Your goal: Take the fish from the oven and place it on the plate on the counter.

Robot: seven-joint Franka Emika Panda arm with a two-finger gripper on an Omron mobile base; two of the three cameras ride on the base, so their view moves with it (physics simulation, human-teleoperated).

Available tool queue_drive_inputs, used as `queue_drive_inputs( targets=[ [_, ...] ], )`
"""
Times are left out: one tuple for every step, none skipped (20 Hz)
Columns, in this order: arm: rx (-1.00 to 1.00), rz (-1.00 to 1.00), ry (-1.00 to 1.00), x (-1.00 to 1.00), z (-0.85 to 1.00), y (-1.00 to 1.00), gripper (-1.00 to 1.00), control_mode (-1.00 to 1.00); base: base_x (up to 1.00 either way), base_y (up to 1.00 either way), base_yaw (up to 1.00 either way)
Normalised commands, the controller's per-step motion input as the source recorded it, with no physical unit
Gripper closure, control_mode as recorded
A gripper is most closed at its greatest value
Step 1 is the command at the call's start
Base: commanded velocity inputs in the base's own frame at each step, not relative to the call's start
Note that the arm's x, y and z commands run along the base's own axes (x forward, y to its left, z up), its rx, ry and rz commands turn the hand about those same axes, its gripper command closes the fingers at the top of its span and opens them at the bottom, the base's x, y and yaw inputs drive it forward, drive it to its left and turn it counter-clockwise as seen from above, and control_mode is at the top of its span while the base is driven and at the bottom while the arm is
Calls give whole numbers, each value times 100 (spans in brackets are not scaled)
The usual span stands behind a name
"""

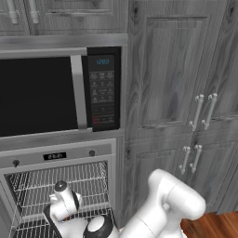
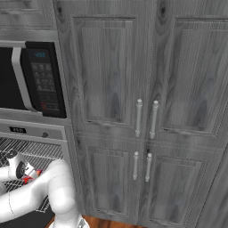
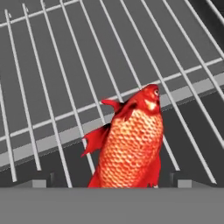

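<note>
On the left we see the oven (image 1: 56,186) standing open under the black microwave (image 1: 60,93), and our arm (image 1: 65,204) reaches into it. In the hand view our claw (image 3: 111,181) is wide open — one dark tip on each side of the fish (image 3: 131,140). The red-orange fish lies on the wire rack (image 3: 52,87), between the tips, not squeezed. From the right side a bit of red (image 2: 33,176) peeks out by the arm — further right are grey cupboard doors (image 2: 147,111).
</note>
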Motion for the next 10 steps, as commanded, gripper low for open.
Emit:
queue_drive_inputs(
  targets=[
    [3, 0, -1, 0, -7, 0, -100, -100, 0, 0, 0],
    [1, 0, 0, 0, 0, 0, -100, -100, 0, 0, 0],
    [0, 0, 0, 0, 0, 0, -100, -100, 0, 0, 0],
    [0, 0, 3, 0, -3, 0, -100, -100, 0, 0, 0],
    [0, 0, 8, 0, -7, 0, -100, -100, 0, 0, 0],
    [0, 0, 15, 0, -6, 0, -100, -100, 0, 0, 0],
    [0, 0, 10, 0, -14, 0, -100, -100, 0, 0, 0],
    [0, 0, 12, 0, -18, 0, -100, -100, 0, 0, 0],
    [0, 0, 13, 0, -19, 0, -100, -100, 0, 0, 0],
    [0, 0, 15, 0, -18, 0, -100, -100, 0, 0, 0]
  ],
)
